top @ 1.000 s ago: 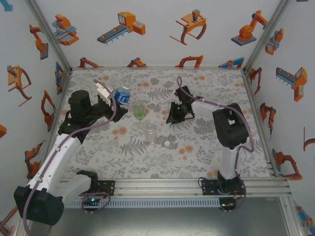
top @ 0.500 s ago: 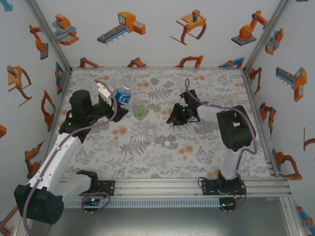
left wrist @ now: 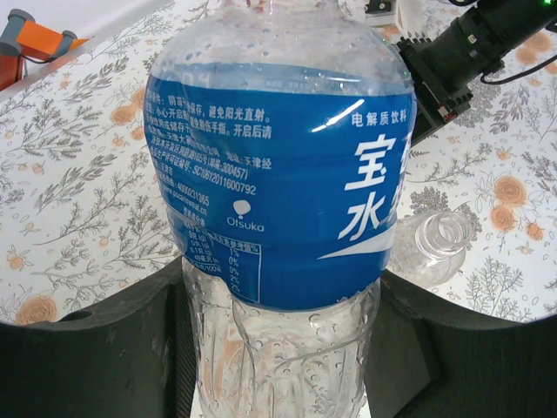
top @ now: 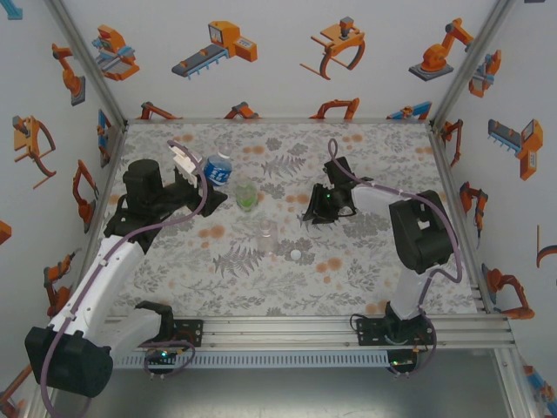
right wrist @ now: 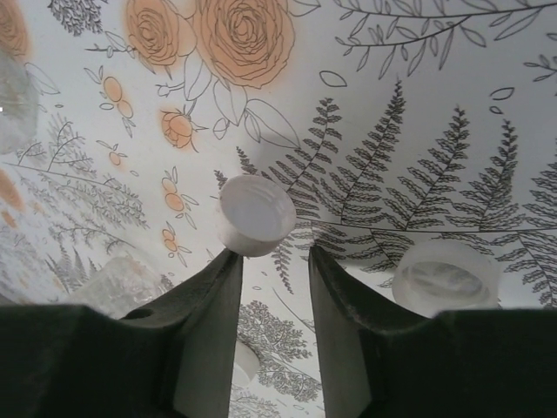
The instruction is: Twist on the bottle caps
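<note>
- Floral-printed tabletop (top: 218, 279) spreads beneath both arms.
- Left claw (left wrist: 278, 287) is clamped on the blue-label bottle (left wrist: 287, 174), which stands upright between its fingers.
- Right claw (right wrist: 274, 254) has its fingers slightly apart with nothing between them.
- One white cap (right wrist: 256, 213) lies just ahead of one fingertip, and a second cap (right wrist: 446, 277) lies just outside the other finger.

Bottles (top: 247, 197) diag. far-L to ctr; cap (top: 296, 254) R of nearest.
</note>
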Motion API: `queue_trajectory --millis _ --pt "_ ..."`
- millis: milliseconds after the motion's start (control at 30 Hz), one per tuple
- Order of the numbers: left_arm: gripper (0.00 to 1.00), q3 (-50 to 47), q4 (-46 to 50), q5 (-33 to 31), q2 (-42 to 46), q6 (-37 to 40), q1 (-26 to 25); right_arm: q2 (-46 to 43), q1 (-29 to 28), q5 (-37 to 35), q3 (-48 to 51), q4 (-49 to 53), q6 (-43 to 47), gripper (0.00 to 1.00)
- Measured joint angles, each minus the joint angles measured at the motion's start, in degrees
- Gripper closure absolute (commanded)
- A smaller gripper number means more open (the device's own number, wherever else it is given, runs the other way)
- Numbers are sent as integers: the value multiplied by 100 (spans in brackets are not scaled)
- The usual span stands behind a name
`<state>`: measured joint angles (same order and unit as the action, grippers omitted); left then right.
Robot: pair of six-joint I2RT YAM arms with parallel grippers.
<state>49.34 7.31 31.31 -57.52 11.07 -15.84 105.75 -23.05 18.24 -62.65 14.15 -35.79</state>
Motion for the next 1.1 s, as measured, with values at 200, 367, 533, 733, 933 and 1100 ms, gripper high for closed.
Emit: queue_trajectory --millis 200,367,533,733,933,1100 --pt "96 0 0 0 0 0 2 26 0 -221 -203 328 225 59" --pt "96 0 0 0 0 0 0 286 0 -444 -680 710 492 59" --pt "96 0 0 -2 0 0 0 546 0 -568 -1088 949 745 59" --pt "96 0 2 -2 -2 2 0 833 0 -551 -1523 1095 1043 58" --pt "96 0 7 -4 -31 2 0 1128 0 -476 -1967 1244 1257 59" --pt "95 0 22 -4 -37 7 0 1311 0 -481 -2256 1360 1390 60"
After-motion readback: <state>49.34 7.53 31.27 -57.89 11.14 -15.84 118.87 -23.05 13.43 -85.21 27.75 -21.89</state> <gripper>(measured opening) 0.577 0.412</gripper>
